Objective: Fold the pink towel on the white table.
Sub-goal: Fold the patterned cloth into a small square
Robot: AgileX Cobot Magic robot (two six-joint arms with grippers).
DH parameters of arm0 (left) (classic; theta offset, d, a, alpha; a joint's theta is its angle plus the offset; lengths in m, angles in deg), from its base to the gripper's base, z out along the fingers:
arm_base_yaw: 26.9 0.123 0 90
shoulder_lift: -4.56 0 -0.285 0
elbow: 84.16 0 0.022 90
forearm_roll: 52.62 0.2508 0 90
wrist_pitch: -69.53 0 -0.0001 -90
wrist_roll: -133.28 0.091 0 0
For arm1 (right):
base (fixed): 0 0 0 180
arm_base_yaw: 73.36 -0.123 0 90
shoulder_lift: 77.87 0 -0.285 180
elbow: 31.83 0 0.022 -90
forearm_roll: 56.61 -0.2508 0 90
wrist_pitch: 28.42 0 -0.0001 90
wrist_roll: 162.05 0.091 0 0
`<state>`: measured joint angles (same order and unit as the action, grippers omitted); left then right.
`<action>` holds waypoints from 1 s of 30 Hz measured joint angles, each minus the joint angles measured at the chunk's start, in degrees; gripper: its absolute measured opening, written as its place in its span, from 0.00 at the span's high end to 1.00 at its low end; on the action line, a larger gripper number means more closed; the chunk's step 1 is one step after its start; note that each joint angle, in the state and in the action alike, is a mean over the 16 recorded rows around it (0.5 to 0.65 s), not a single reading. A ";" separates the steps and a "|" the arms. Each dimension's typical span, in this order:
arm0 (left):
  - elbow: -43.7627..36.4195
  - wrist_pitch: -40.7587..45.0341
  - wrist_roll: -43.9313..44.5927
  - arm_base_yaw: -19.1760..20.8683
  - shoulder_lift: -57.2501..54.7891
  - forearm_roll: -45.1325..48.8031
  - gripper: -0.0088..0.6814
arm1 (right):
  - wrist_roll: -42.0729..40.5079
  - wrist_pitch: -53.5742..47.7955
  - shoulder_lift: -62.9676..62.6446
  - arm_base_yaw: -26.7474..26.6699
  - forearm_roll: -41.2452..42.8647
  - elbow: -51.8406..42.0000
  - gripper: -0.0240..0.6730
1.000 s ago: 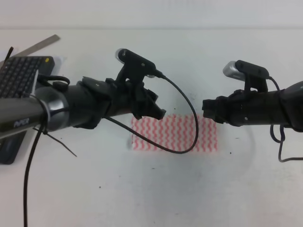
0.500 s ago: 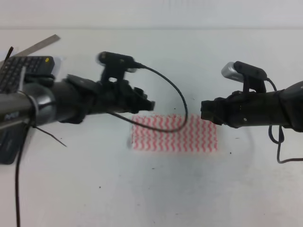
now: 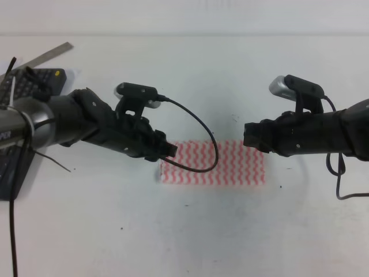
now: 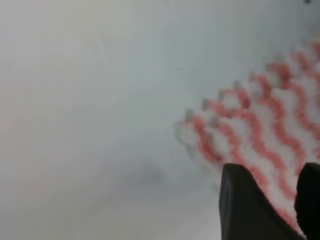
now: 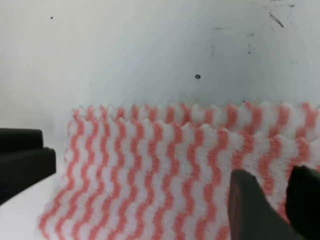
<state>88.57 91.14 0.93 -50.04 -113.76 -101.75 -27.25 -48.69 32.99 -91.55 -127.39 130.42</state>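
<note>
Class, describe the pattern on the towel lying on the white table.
The pink towel has wavy pink-red and white zigzag stripes; the right wrist view shows it best.

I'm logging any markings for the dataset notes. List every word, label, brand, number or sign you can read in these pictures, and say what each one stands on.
None can be read.
Left arm: a faint pale mark at the picture's left edge, cut off and too blurred to read.
Keyboard: keys and a small yellow spot, too small to read.
Pink towel: only wavy stripes, no text.
White table: only specks.
</note>
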 joint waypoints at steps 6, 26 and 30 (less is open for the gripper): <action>0.15 -1.33 -7.64 0.00 -0.10 4.65 0.53 | 0.00 -0.22 0.00 0.00 -0.01 0.00 0.72; 5.00 2.22 -10.03 0.00 -4.24 0.12 0.43 | 0.00 -0.35 -0.01 0.00 -0.41 0.00 0.73; 5.07 2.07 -10.27 0.01 -4.80 0.30 0.43 | 0.00 -0.39 -0.02 0.00 -0.43 0.00 0.73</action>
<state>93.63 93.20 -9.34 -50.03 -118.56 -101.45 -27.25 -49.08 32.97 -91.55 -127.82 130.42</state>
